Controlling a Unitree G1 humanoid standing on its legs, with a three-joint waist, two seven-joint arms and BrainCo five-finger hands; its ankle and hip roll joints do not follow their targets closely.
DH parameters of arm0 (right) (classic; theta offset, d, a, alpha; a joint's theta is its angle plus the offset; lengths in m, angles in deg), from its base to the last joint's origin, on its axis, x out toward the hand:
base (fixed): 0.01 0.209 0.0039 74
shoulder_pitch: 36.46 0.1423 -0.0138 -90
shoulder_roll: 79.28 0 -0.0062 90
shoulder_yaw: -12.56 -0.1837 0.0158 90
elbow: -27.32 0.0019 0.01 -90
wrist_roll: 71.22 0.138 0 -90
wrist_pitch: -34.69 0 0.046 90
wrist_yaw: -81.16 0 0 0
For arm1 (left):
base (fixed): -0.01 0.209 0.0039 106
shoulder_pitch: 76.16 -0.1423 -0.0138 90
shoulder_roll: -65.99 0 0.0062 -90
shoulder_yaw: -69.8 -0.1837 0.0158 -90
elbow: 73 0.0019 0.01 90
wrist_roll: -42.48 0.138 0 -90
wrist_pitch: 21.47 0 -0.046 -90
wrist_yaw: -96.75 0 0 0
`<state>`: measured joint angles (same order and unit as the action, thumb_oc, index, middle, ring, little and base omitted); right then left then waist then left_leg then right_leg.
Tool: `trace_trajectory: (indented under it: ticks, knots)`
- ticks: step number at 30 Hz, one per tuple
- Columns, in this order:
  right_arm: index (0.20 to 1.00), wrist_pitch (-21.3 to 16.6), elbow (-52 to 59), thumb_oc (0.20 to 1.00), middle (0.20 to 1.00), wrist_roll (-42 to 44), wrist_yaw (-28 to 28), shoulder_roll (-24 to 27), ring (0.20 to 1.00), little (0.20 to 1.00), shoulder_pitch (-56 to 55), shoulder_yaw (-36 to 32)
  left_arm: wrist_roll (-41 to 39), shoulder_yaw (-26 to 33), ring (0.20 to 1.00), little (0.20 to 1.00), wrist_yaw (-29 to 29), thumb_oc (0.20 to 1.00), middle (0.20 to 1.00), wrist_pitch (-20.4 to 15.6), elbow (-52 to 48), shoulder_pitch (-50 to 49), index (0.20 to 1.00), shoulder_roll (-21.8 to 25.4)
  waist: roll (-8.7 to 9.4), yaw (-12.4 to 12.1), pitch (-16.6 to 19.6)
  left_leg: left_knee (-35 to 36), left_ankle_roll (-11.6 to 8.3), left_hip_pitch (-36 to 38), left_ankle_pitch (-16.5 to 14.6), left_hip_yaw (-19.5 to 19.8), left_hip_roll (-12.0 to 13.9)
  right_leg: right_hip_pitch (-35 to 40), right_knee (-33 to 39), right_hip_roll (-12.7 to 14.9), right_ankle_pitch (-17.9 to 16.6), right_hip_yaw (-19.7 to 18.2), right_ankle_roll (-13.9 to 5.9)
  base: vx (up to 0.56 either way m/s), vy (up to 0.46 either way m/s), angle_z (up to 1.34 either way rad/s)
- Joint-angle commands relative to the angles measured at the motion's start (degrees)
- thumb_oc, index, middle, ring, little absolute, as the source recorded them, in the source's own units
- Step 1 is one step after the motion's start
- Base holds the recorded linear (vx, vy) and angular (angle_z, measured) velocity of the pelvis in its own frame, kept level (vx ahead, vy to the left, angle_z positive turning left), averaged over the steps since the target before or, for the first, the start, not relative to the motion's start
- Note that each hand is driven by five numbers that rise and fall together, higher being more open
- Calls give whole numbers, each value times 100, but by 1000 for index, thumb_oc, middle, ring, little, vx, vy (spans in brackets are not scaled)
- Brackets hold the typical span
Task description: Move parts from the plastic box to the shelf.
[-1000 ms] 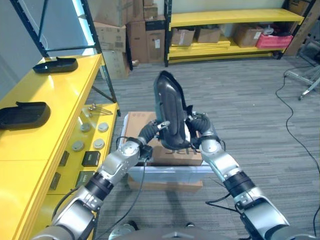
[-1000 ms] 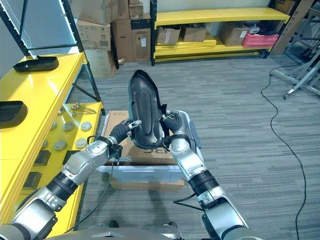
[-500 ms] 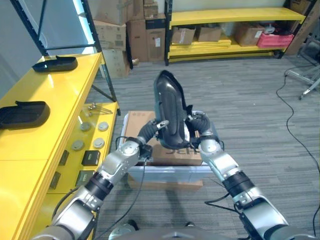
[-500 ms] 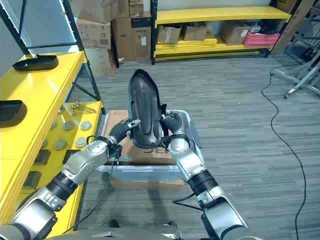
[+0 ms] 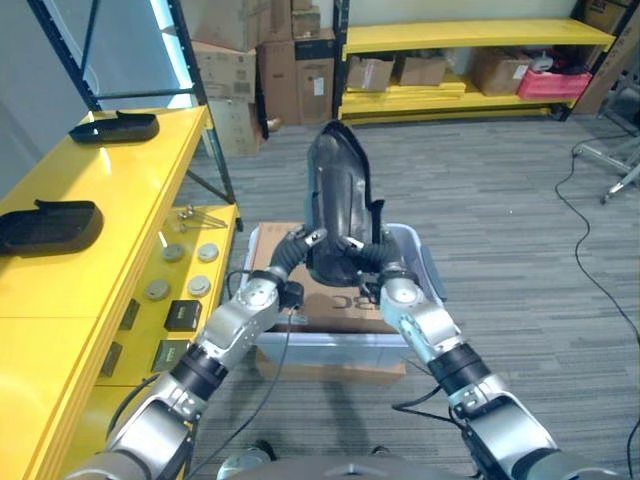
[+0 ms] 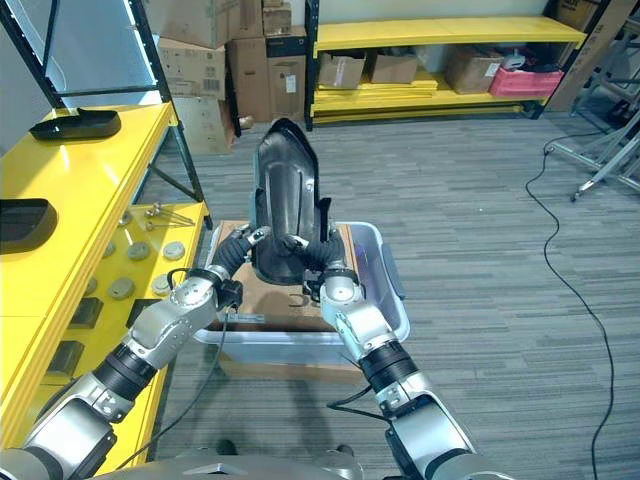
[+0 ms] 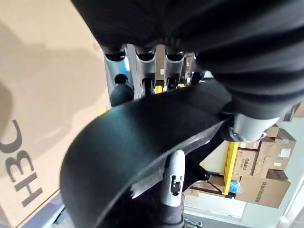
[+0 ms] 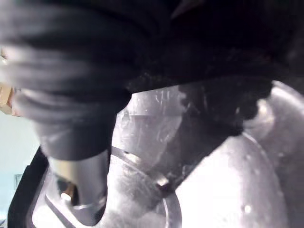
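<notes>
A long black moulded part (image 5: 338, 195) stands upright above the clear plastic box (image 5: 424, 272), held at its lower end by my left hand. My left hand (image 5: 298, 250) has its fingers (image 7: 145, 66) curled behind the part (image 7: 142, 137) and its thumb over the front edge. My right hand (image 5: 372, 262) is letting go of the base on the other side. The yellow shelf (image 5: 110, 215) runs along the left, with two more black parts (image 5: 113, 127) (image 5: 46, 226) lying on it.
A brown cardboard box (image 5: 335, 300) lies inside the plastic box. Small round discs and dark blocks (image 5: 182, 275) sit on the shelf's lower level. A dark rack post (image 5: 200, 110) stands by the shelf. Cardboard boxes (image 5: 235, 70) and yellow racks (image 5: 470, 40) line the back; grey carpet (image 5: 520, 220) lies open to the right.
The black part has turned and swung a little to the left, its broad face now more toward me. My right hand has shifted left under it; its fingers have opened, and only my left hand keeps hold.
</notes>
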<state>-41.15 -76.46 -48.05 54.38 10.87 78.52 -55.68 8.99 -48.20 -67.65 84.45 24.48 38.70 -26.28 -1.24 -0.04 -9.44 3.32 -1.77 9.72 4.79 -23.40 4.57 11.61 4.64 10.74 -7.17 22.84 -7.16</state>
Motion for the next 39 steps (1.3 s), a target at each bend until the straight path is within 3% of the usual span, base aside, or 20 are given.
trace_trajectory:
  ticks: [1, 14, 25, 31, 34, 36, 37, 39]
  knots:
    - [1000, -280, 256, 1000, 1000, 116, -245, -90, 1000, 1000, 357, -165, 176, 370, 200, 200, 217, 200, 200, -1186, -395, 670, 200, -332, -40, -202, 243, -107, -280, 134, -405, 314, 286, 91, -123, 200, 458, 328, -485, 0, 0, 0]
    - [1000, -812, -32, 1000, 1000, 247, -389, 318, 1000, 1000, -658, -1027, 380, 1489, 200, 200, 410, 200, 200, -1866, -218, -31, 200, 337, -60, -270, 241, -14, -260, 49, -356, 411, 241, 58, -85, 188, 483, 348, -468, 0, 0, 0]
    - [1000, -969, -41, 1000, 1000, 245, -277, 323, 1000, 1000, -1469, -1420, 244, 2386, 200, 200, -22, 200, 200, -2031, -793, -663, 200, 1008, -106, -465, 229, 41, -176, -75, -361, 601, 101, -1, -177, 309, 521, 383, -553, -15, 32, 3]
    - [1000, -877, -69, 1000, 1000, -121, -117, 187, 1000, 1000, -1895, -1515, 185, 2750, 200, 200, -119, 200, 200, -2029, -1430, -993, 200, 1326, -139, -608, 158, 83, 36, -309, -324, 1092, -137, -194, -586, 404, 678, 255, -549, -41, 31, 26]
    - [1000, -784, -173, 1000, 1000, -670, 51, 254, 1000, 1000, -2486, -1774, 24, 3073, 200, 200, -394, 200, 200, -2233, -1802, -1320, 200, 1451, -152, -402, 68, 106, 63, -411, -294, 1797, -245, -384, -791, -102, 992, -511, -232, 19, -21, 72]
    - [1000, -797, -194, 1000, 1000, -699, 205, 292, 1000, 1000, -2759, -1922, -52, 3283, 200, 200, -499, 200, 200, -2261, -2054, -1535, 200, 1485, -144, -385, 33, 101, 40, -506, -246, 2092, -284, -429, -844, -283, 1074, -715, -112, -45, -78, 221]
    - [1000, -735, -253, 1000, 1000, -998, 418, 320, 1000, 1000, -2939, -1990, -171, 3574, 200, 200, -569, 200, 200, -2349, -2398, -1882, 200, 1519, -113, -501, -15, 53, 6, -700, -171, 2370, -303, -529, -926, -396, 1120, -737, -27, -151, -151, 231]
    - [1000, -732, -309, 1000, 1000, -1180, 544, 377, 1000, 1000, -3034, -1940, -242, 3764, 200, 200, -678, 200, 200, -2465, -2533, -2125, 200, 1524, -92, -574, -70, 27, -43, -804, -120, 2500, -289, -552, -967, -450, 1172, -679, 42, -137, -103, 160]
